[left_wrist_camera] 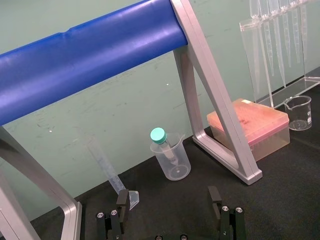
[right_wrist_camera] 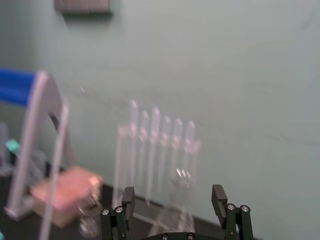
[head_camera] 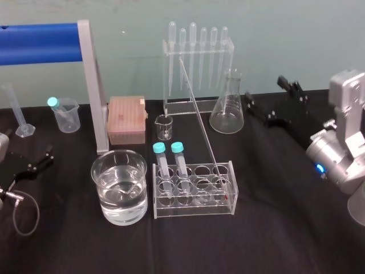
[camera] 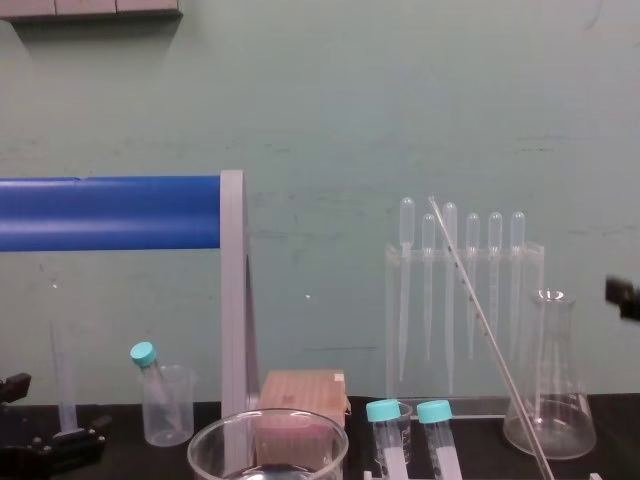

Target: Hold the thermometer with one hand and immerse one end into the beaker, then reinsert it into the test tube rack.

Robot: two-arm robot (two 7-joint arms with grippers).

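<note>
Glossy clear glass beaker (head_camera: 119, 171) and thermometer (head_camera: 198, 114), smooth clear plastic rack (head_camera: 194, 212), matt black tablecloth (head_camera: 274, 228), dull silver metal frame (head_camera: 94, 85).

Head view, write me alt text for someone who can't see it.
A thin glass thermometer leans in the clear test tube rack at the middle of a black table, beside a wide beaker of water on the rack's left. The left gripper and the right gripper are open at the table's sides, holding nothing; pipettes and a conical flask stand behind.
</note>
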